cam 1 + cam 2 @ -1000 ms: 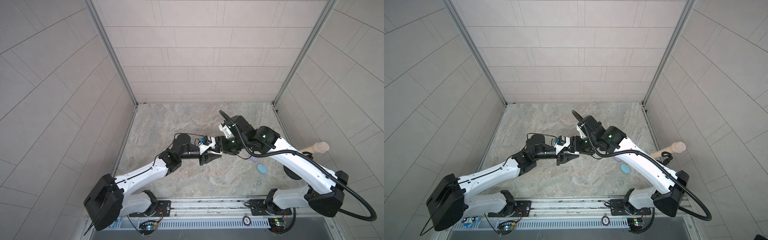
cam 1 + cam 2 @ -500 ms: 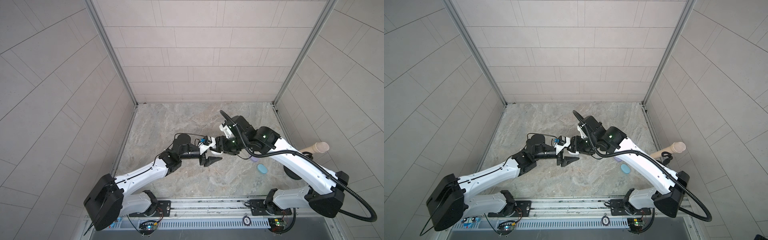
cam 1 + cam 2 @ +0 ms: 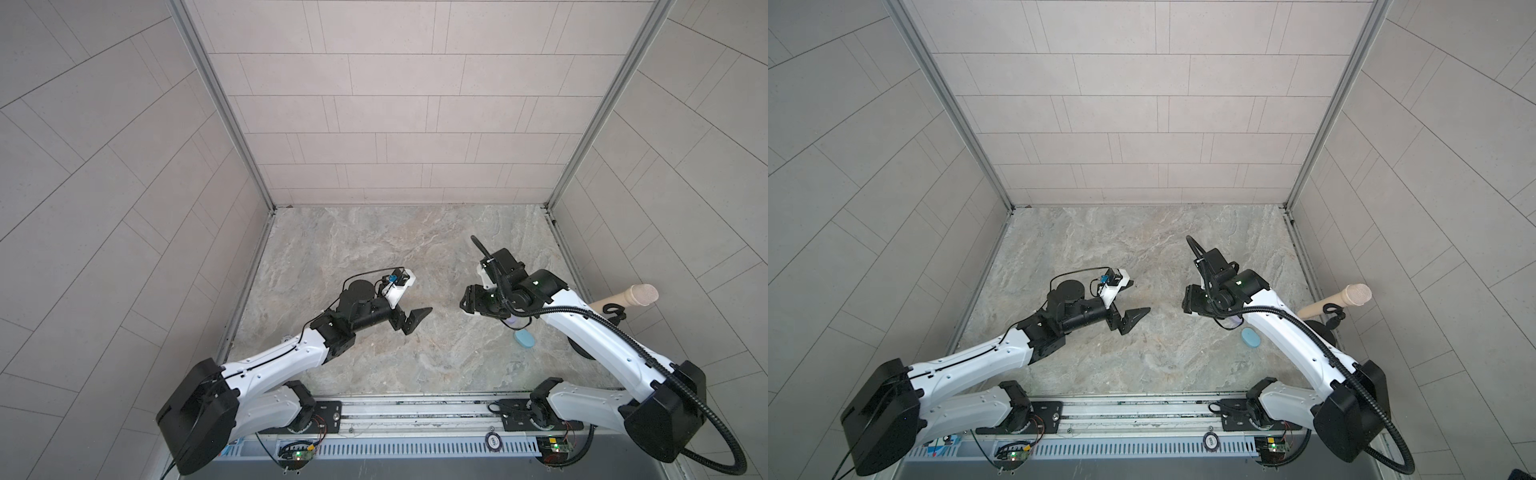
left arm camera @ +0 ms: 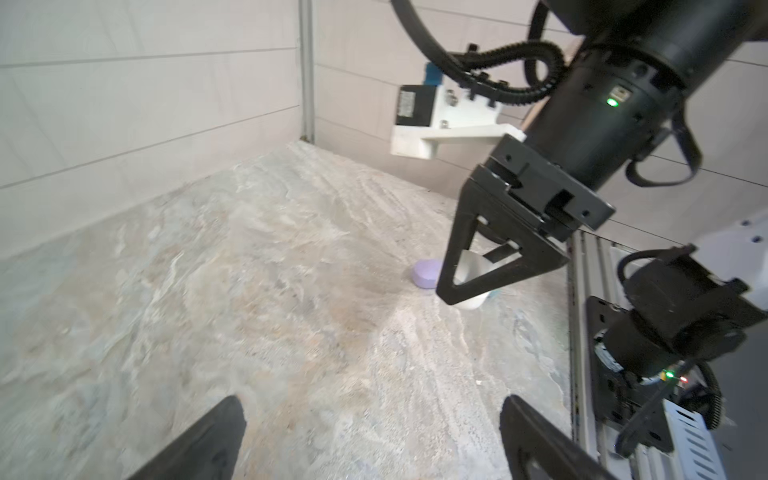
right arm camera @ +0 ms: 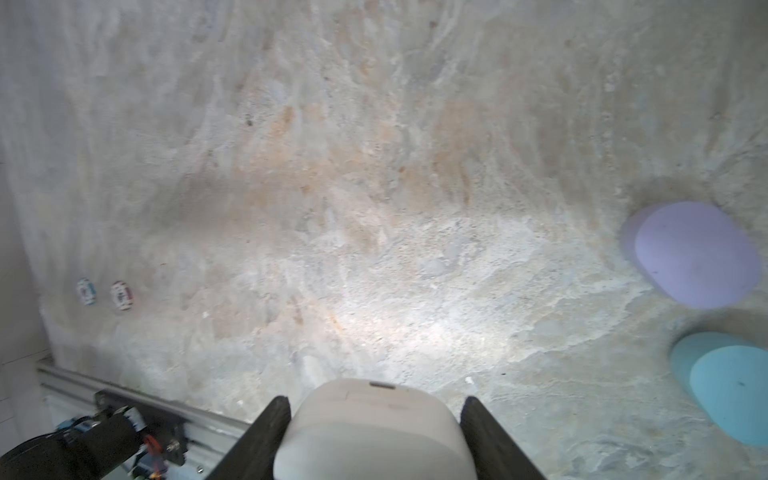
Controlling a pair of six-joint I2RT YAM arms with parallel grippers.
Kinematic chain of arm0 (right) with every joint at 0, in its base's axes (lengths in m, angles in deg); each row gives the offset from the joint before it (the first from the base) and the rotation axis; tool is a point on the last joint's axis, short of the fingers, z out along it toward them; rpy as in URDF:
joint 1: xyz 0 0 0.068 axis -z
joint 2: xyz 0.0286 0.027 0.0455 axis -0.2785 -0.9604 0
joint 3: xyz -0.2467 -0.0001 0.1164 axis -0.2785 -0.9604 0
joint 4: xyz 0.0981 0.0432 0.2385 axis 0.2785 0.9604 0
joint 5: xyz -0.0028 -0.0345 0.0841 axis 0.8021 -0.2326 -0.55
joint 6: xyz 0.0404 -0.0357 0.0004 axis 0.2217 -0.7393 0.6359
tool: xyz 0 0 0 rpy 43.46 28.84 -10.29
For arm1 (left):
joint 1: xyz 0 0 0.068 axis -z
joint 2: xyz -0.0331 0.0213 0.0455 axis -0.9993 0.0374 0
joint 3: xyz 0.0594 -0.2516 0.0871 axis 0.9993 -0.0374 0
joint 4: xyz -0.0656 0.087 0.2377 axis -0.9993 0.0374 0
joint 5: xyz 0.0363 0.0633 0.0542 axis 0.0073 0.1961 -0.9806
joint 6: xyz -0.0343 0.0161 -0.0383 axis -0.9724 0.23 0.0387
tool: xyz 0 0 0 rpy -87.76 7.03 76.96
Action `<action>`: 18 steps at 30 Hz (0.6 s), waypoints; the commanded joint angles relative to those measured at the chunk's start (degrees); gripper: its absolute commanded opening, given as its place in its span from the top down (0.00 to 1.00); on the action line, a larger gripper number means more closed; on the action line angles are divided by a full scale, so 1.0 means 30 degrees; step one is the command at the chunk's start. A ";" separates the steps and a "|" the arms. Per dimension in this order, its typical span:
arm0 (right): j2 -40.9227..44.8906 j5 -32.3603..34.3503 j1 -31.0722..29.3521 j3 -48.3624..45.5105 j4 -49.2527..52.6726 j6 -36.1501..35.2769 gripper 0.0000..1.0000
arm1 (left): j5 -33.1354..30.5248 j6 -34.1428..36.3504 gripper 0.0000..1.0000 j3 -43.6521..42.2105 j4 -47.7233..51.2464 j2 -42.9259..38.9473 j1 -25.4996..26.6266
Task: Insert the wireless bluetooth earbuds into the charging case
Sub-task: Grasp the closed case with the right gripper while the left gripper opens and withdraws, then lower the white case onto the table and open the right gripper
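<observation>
**Spotter:** What do you have, starting on the left?

**Operator:** My left gripper (image 3: 417, 320) hangs over the marble tabletop (image 3: 365, 249), well apart from the lilac case (image 5: 694, 253), out on the left arm's side of it. Its jaws are spread wide with nothing between them.

**Spotter:** And the right one?

**Operator:** My right gripper (image 3: 468, 302) is much nearer the lilac case. Its jaws are clamped on the two flanks of the white charging case (image 5: 370, 436). It sits low, and I cannot tell whether the case's base touches the marble. The light blue case (image 5: 731, 386) lies just beside the lilac case, with a strip of table between them.

**Spotter:** Where are the earbuds?

**Operator:** I see none loose that I can be sure of. Two tiny round pieces (image 5: 120, 294) sit far from the lilac case, up by the front rail (image 3: 415, 409), but they are too blurred to call buds. I cannot tell whether the white charging case has any inside, or whether its lid is up.

**Spotter:** How do you want to handle it?

**Operator:** My guess is the case has to stay steady while the free arm works. I would keep the clamp on the flanks only, so it does not pinch the lid, and hold the case level. I would bring it no closer to the lilac case, since a nudge could send that one sliding. The left jaws should come in slowly from their own side.
</observation>
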 commanded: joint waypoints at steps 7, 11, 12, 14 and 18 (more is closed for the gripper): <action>-0.1277 0.2976 0.0112 -0.2634 -0.3782 -0.2683 0.45 | -0.3886 -0.1903 0.00 -0.1282 0.0687 -0.0504 0.0060; -0.1789 0.3603 0.0081 -0.3522 -0.4626 -0.3039 0.44 | -0.4426 -0.2272 0.00 -0.1618 0.0587 -0.0490 0.0018; -0.1925 0.3746 0.0077 -0.3668 -0.4761 -0.3142 0.44 | -0.4528 -0.2335 0.00 -0.1655 0.0543 -0.0486 0.0013; -0.2160 0.3992 0.0076 -0.4080 -0.5192 -0.3313 0.43 | -0.4732 -0.2490 0.00 -0.1870 0.0262 -0.0541 0.0022; -0.2759 0.4198 0.0038 -0.4687 -0.5873 -0.3443 0.41 | -0.5012 -0.2491 0.00 -0.1917 0.0297 -0.0767 -0.0056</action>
